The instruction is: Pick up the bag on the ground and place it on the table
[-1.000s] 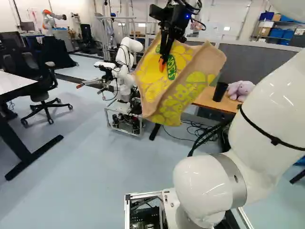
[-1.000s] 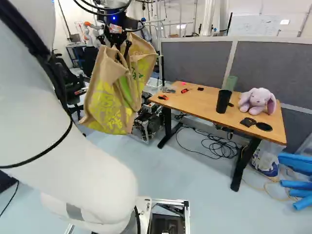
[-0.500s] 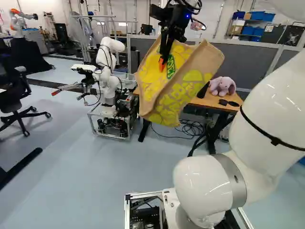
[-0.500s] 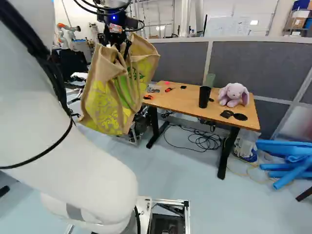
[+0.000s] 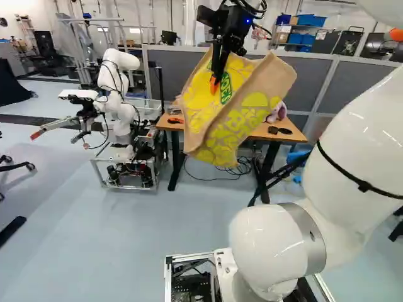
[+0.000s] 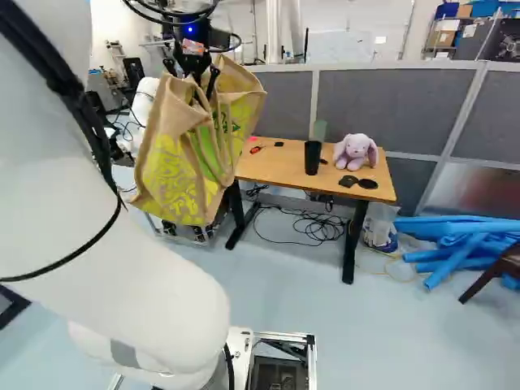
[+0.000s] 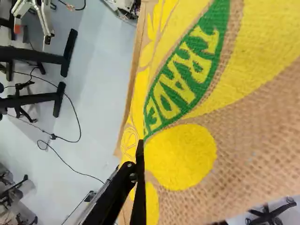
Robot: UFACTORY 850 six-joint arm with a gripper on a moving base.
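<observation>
One black two-finger gripper (image 5: 215,80) clamps yellow-and-tan burlap bag (image 5: 220,129), suspended short of rectangular wooden-topped table (image 6: 276,168). We should approach slowly, limit swing, clear table edge with bag bottom, lower away from tall black cup (image 6: 312,157), release once supported.

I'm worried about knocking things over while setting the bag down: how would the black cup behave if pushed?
The black cup stands upright and looks taller than wide, so a push near its rim would probably tip it. Its sides look round, so it might roll on the table once down. Its straight outline suggests stiff walls.
</observation>
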